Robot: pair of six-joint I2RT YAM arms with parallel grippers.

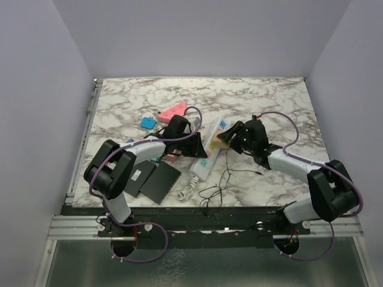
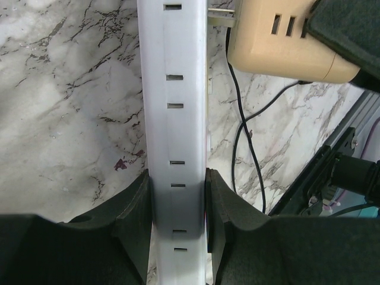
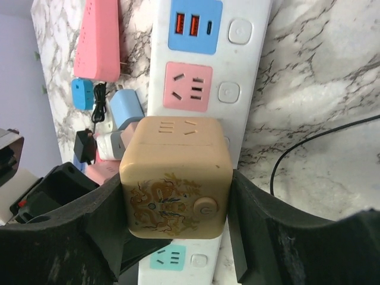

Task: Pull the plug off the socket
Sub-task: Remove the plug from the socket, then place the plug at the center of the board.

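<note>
On the marble table (image 1: 281, 101) | left gripper (image 2: 177, 205) clamps socket (image 1: 202, 164) | right gripper (image 3: 175, 199) pinches beige cube plug (image 3: 175, 172) | step: both grips set | next: likely carry plug clear, strip braced

Both arms (image 1: 146, 147) have black joints, pale grey links and purple cables (image 1: 276, 113).

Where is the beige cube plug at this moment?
In the right wrist view, the beige cube plug sits clamped in the right tool over the white power strip, just below its pink outlet in that view.
</note>
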